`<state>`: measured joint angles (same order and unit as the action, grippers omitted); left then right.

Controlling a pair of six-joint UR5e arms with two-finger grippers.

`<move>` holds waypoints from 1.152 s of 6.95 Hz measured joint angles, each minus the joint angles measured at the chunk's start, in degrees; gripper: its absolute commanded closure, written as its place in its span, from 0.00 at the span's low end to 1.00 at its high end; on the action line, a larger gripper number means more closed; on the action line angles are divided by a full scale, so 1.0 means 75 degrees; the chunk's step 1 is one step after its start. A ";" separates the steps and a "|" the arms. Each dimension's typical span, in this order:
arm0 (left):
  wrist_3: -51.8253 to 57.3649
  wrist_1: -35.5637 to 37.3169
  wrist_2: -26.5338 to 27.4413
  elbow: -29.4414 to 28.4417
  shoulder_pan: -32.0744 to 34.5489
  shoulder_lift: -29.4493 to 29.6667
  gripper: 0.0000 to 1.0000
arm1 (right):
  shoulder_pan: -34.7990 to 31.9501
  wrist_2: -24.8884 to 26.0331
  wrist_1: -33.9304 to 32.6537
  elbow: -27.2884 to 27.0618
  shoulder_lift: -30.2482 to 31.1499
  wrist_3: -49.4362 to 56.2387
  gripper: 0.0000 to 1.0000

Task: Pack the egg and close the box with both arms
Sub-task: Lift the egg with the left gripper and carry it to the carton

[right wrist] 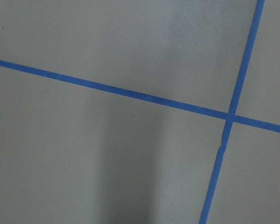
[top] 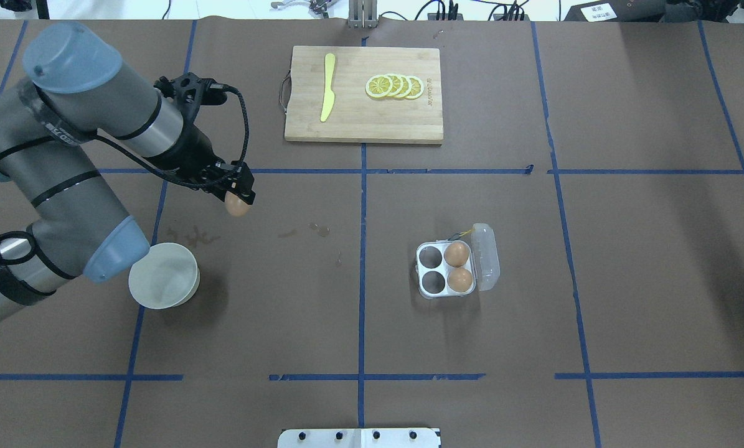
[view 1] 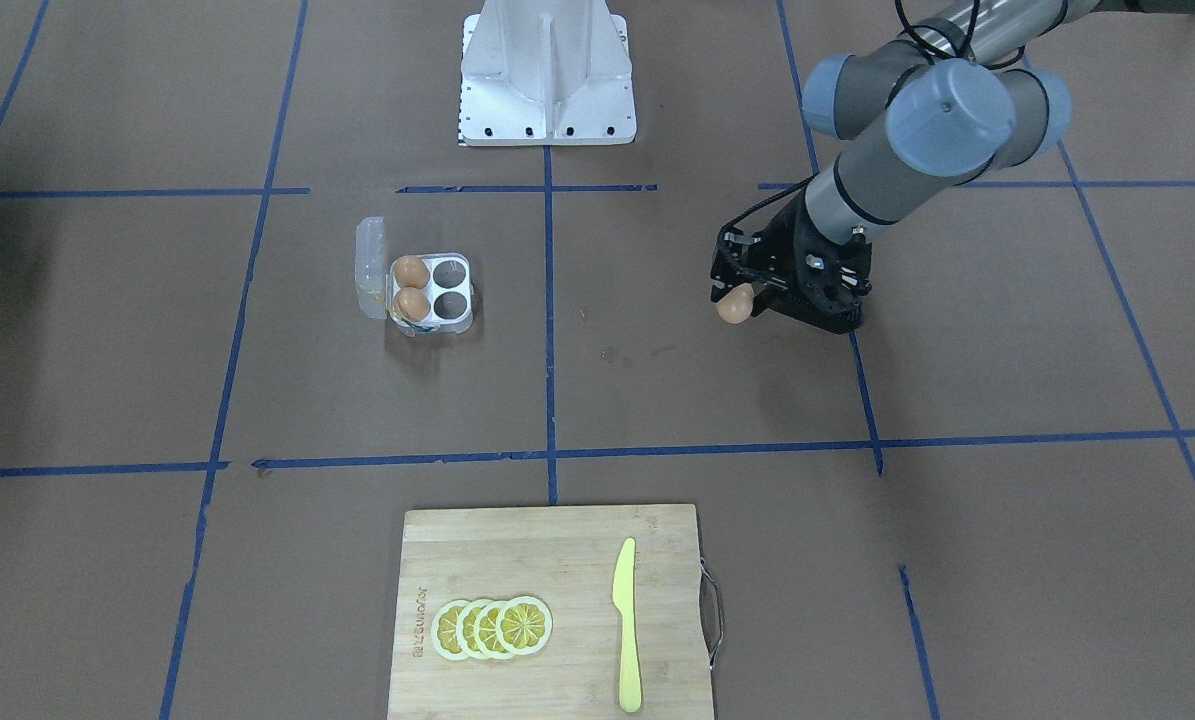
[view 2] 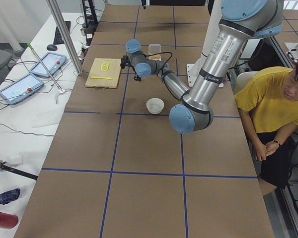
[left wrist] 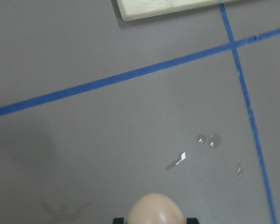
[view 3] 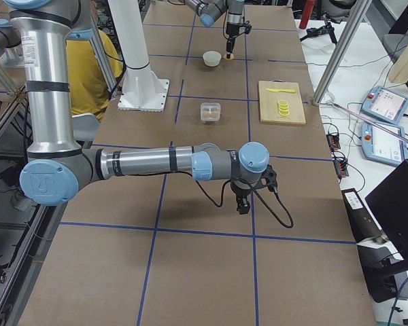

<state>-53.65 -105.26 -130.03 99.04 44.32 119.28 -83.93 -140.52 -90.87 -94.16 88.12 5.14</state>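
left gripper [top: 240,195] pinches a light-brown egg [top: 237,208] above the table [top: 627,280], near the white bowl [top: 163,275]; the open four-cell egg carton [top: 488,256], two eggs [top: 457,254] inside, lies well apart. right gripper [view 3: 243,206]: open, empty.

the egg [top: 237,207] between the black fingers [top: 247,191] of the left gripper [top: 238,200] was plain light brown (like two in the clear box [top: 489,255]). under the fingers the table [top: 596,280] was dull brown, gridded in blue; beyond them, yellow lemon slices [top: 395,86] and knife [top: 328,87], pale wooden board [top: 359,127].
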 measured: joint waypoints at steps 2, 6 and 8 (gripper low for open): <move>-0.0276 0.0005 0.0650 -0.0222 -0.0641 0.0665 1.00 | -0.0001 -0.0002 -0.0001 -0.0052 0.0023 -0.0006 0.00; -0.0631 -0.0055 0.2017 -0.1127 -0.1924 0.1976 1.00 | -0.0001 -0.0002 -0.0001 -0.0211 0.0065 -0.0017 0.00; -0.0755 -0.0417 0.2311 -0.1652 -0.2322 0.2457 1.00 | -0.0001 -0.0002 -0.0001 -0.0225 0.0082 -0.0018 0.00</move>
<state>-59.31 -108.39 -112.70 86.64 26.91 137.71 -83.94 -140.54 -90.88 -95.85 88.74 5.01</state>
